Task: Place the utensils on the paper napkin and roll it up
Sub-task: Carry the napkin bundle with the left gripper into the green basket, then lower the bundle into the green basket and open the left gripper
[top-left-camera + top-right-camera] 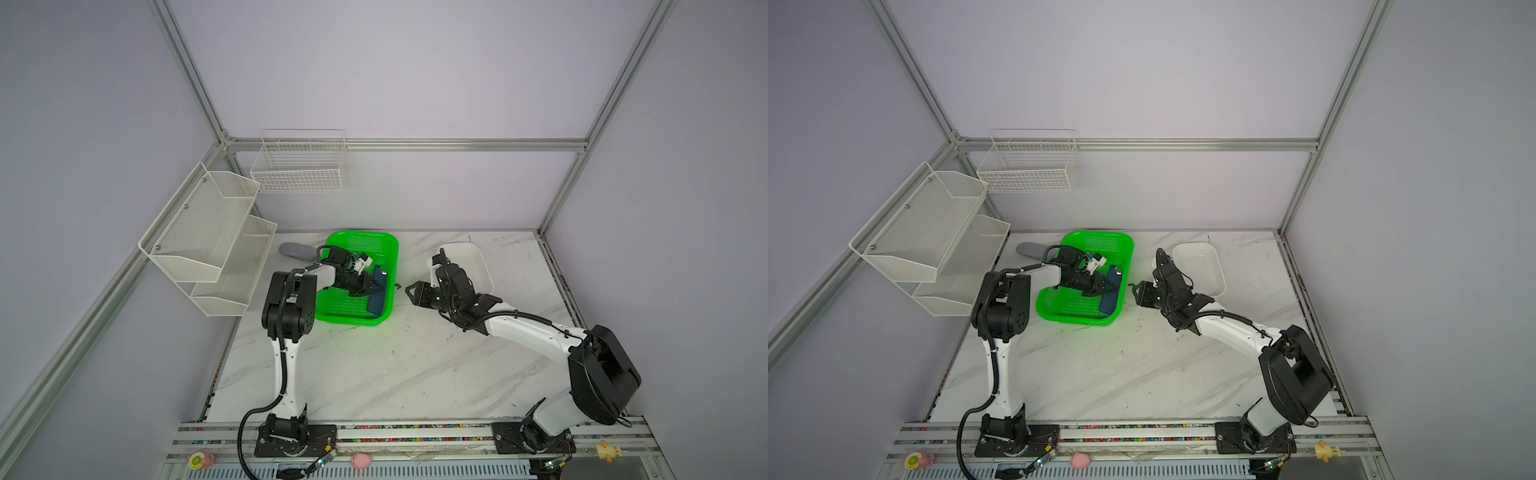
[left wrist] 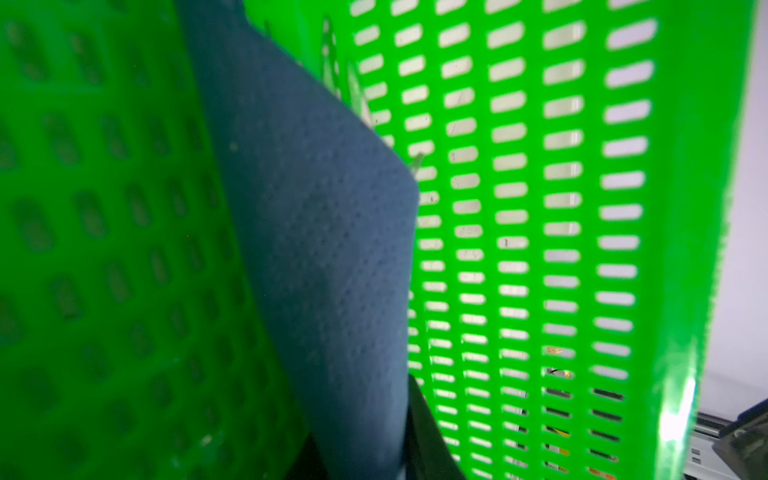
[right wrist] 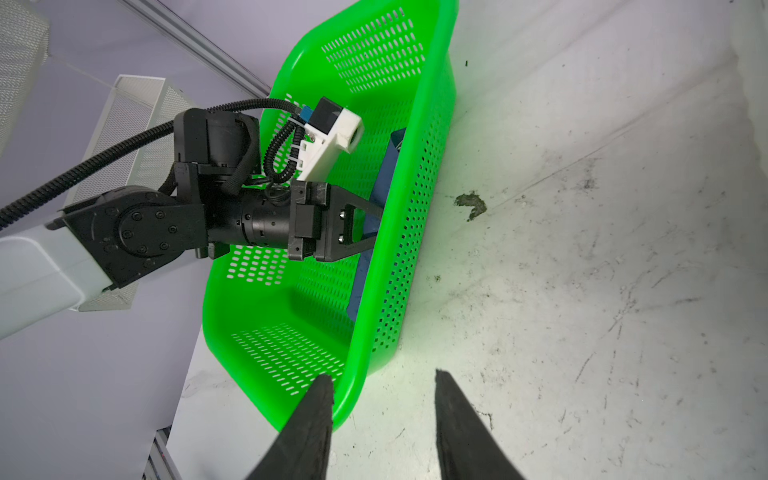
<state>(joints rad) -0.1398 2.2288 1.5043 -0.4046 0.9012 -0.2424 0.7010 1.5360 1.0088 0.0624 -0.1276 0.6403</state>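
Left gripper is down in the green basket, fingers either side of the paper napkin, but the tips are hidden so I can't tell if it's pinching. Right gripper hangs open and empty beside the basket. Napkin's a navy roll along the basket's right wall, long axis front-to-back (utensils are just a silver glint at its far end).
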